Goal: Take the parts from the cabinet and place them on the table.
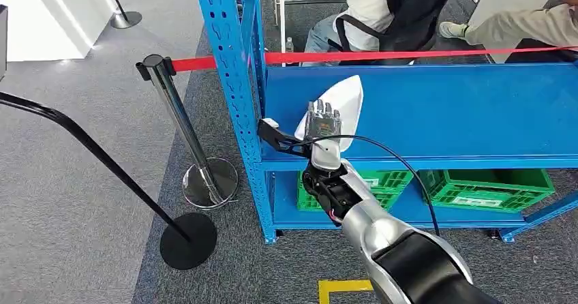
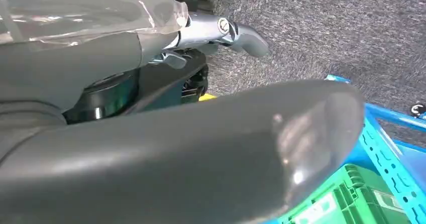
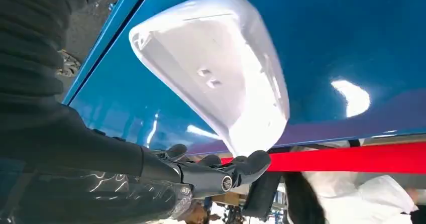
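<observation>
Right robot hand [image 1: 323, 122] over unlabelled white part [image 1: 344, 99].

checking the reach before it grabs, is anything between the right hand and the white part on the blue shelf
Nothing visible. The right hand hovers directly over the white part on the blue shelf, fingers apart, with no object between them.

The part [image 1: 339, 103] lies on the cabinet [image 1: 443, 113] shelf, two crates [image 1: 487, 188] below, stanchion [image 1: 178, 123] left.
</observation>
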Robot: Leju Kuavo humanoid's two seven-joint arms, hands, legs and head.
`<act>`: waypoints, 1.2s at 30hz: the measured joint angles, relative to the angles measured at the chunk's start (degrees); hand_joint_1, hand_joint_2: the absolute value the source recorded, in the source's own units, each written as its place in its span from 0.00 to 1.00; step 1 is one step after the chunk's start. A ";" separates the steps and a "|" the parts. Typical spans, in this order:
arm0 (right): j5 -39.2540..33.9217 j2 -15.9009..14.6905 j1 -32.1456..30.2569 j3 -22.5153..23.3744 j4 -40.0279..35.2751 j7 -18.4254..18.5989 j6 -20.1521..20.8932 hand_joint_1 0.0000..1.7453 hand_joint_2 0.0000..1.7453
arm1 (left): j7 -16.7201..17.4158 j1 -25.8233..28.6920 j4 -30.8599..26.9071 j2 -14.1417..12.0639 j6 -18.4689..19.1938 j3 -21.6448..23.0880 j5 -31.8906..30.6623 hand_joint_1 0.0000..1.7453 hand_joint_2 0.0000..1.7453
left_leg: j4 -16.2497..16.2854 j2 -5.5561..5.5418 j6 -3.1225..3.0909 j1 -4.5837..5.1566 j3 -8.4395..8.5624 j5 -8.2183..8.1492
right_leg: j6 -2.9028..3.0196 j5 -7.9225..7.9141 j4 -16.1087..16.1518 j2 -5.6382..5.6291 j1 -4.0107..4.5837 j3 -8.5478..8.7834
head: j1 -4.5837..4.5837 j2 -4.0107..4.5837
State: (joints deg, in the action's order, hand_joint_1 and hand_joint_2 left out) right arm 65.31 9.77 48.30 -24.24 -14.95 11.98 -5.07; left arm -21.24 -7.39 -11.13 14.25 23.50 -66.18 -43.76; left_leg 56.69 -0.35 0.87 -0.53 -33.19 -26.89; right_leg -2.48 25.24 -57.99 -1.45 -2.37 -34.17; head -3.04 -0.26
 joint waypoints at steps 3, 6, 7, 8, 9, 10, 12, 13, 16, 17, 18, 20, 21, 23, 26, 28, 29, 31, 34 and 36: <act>-0.02 0.00 -0.11 0.00 0.00 0.11 0.09 0.00 1.00 | 0.00 0.00 0.00 0.02 0.02 0.00 -0.02 0.00 0.00 | 0.00 0.00 0.00 0.00 -0.01 0.00 | 0.00 0.00 0.00 0.00 0.00 -0.01 | 0.00 0.00; -0.07 0.00 -0.73 0.02 0.00 0.11 0.18 0.00 1.00 | 0.00 0.00 0.00 0.07 0.07 0.00 -0.02 0.00 0.00 | 0.00 -0.01 0.00 0.00 -0.01 0.00 | 0.00 0.00 0.00 0.00 0.00 -0.01 | 0.00 0.00; -0.11 0.00 -0.98 0.04 0.00 0.11 0.17 0.00 1.00 | 0.00 0.00 0.00 0.07 0.07 0.00 -0.02 0.00 0.00 | 0.00 -0.01 0.00 0.00 -0.02 0.00 | 0.00 0.00 0.00 0.01 0.00 -0.01 | 0.00 0.00; -0.18 0.00 -1.23 0.09 0.00 0.11 0.18 0.00 1.00 | 0.00 0.00 0.00 0.09 0.07 0.00 -0.05 0.00 0.00 | 0.00 -0.01 0.00 0.00 -0.02 0.00 | 0.00 0.00 0.00 0.01 0.00 -0.02 | 0.00 0.00; -0.20 0.00 -1.46 0.11 0.00 0.11 0.13 0.00 1.00 | 0.00 0.00 0.00 0.09 0.07 0.02 -0.05 0.00 0.00 | 0.00 -0.01 0.00 0.00 -0.02 0.00 | 0.00 0.00 0.00 0.01 0.00 -0.02 | 0.00 0.00; -0.35 0.00 -1.75 0.22 0.00 0.11 0.00 0.00 1.00 | -0.02 0.00 0.00 0.09 0.07 0.02 -0.05 0.00 0.00 | 0.00 -0.01 0.00 0.00 -0.02 0.00 | 0.00 0.00 0.00 0.01 0.00 -0.02 | 0.00 0.00; -0.48 0.00 -2.41 0.46 0.00 0.11 -0.02 0.00 1.00 | -0.02 0.00 0.00 0.09 0.07 0.00 -0.05 0.00 0.00 | 0.00 -0.01 0.00 0.00 -0.03 0.00 | 0.00 0.00 0.00 0.01 0.00 -0.02 | 0.00 0.00; -0.63 -0.02 -2.74 0.59 0.00 0.11 -0.02 0.00 1.00 | -0.02 0.00 0.00 0.09 0.04 0.00 -0.02 0.00 0.00 | 0.00 -0.01 0.00 0.00 -0.03 0.00 | 0.00 0.00 0.00 0.01 0.00 -0.02 | 0.00 0.00; -1.22 -0.02 -3.66 1.33 0.02 0.11 -0.07 0.00 1.00 | -0.02 0.01 0.00 0.07 0.00 0.00 -0.05 0.00 0.00 | 0.00 -0.02 0.00 0.00 -0.04 0.00 | 0.00 0.00 0.00 0.02 0.00 -0.02 | 0.00 0.00; -1.25 -0.02 -3.93 1.51 0.04 0.09 -0.07 0.00 1.00 | -0.02 0.02 0.00 0.04 -0.02 0.00 -0.04 0.00 0.00 | 0.00 -0.02 0.00 0.00 -0.05 0.00 | 0.00 0.00 0.00 0.02 0.00 -0.02 | 0.00 0.00; -1.33 -0.04 -4.19 1.62 0.07 0.00 -0.07 0.00 1.00 | -0.02 0.03 0.00 0.04 -0.02 0.00 -0.02 0.00 0.00 | 0.00 -0.02 0.00 0.00 -0.05 0.00 | 0.00 0.00 0.00 0.02 0.00 -0.03 | 0.00 0.00; -1.38 -0.04 -4.67 1.92 0.13 -0.07 -0.07 0.00 1.00 | -0.04 0.03 0.00 0.02 -0.02 0.00 -0.02 0.00 0.00 | 0.00 -0.03 0.00 0.00 -0.05 0.00 | 0.00 0.00 0.00 0.03 0.00 -0.03 | 0.00 0.00; -1.38 -0.04 -4.86 2.01 0.13 -0.07 -0.07 0.00 1.00 | -0.09 0.04 0.00 0.02 -0.02 0.00 -0.04 0.00 0.00 | 0.00 -0.03 0.00 0.00 -0.05 0.00 | 0.00 0.00 0.00 0.03 0.00 -0.03 | 0.00 0.00; -1.33 -0.07 -5.15 2.30 0.15 -0.15 -0.11 0.00 1.00 | -0.11 0.04 0.00 0.02 -0.02 0.00 -0.02 0.00 0.00 | 0.00 -0.03 0.00 0.00 -0.05 0.00 | 0.00 0.00 0.00 0.03 0.00 -0.03 | 0.00 0.00; -1.27 -0.07 -5.30 2.86 0.15 -0.20 -0.28 0.00 1.00 | -0.11 0.05 0.00 0.02 -0.02 0.02 -0.05 0.00 0.00 | 0.00 -0.03 0.00 0.00 -0.05 0.00 | 0.00 0.00 0.00 0.03 0.00 -0.03 | 0.00 0.00; -1.20 -0.07 -5.30 2.97 0.15 -0.22 -0.41 0.00 1.00 | -0.13 0.05 0.00 0.02 -0.02 0.02 -0.05 0.00 0.00 | 0.00 -0.03 0.00 0.00 -0.05 0.00 | 0.00 0.00 0.00 0.03 0.00 -0.03 | 0.00 0.00; -1.16 -0.07 -5.30 3.02 0.15 -0.22 -0.46 0.00 1.00 | -0.18 0.05 0.00 0.02 -0.02 0.02 -0.05 0.00 0.00 | 0.00 -0.03 0.00 0.00 -0.05 0.00 | 0.00 0.00 0.00 0.03 0.00 -0.03 | 0.00 0.00; -1.05 -0.07 -5.29 3.21 0.15 -0.24 -0.57 0.00 1.00 | -0.22 0.05 0.00 0.02 -0.02 0.02 -0.05 0.00 0.00 | 0.00 -0.04 0.00 0.00 -0.05 0.00 | 0.00 0.00 0.00 0.03 0.00 -0.03 | 0.00 0.00; -0.94 -0.09 -5.29 3.50 0.15 -0.24 -0.59 0.00 0.00 | -0.26 0.05 0.00 0.02 -0.02 0.00 -0.04 0.00 0.00 | 0.00 -0.03 0.00 0.00 -0.05 0.00 | 0.00 0.00 0.00 0.03 0.00 -0.03 | 0.00 0.00; -0.83 -0.09 -5.29 3.69 0.15 -0.24 -0.61 0.00 0.00 | -0.28 0.05 0.00 0.02 -0.02 0.00 -0.05 0.00 0.00 | 0.00 -0.04 0.00 0.00 -0.05 0.00 | 0.00 0.00 0.00 0.03 0.00 -0.03 | 0.00 0.00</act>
State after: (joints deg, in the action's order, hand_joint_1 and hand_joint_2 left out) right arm 64.48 9.68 43.01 -20.54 -14.80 11.74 -5.68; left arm -21.53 -7.34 -11.13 14.27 23.47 -66.18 -43.80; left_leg 56.69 -0.39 0.87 -0.52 -33.24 -26.89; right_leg -2.48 25.24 -57.99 -1.42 -2.38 -34.20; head -3.04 -0.26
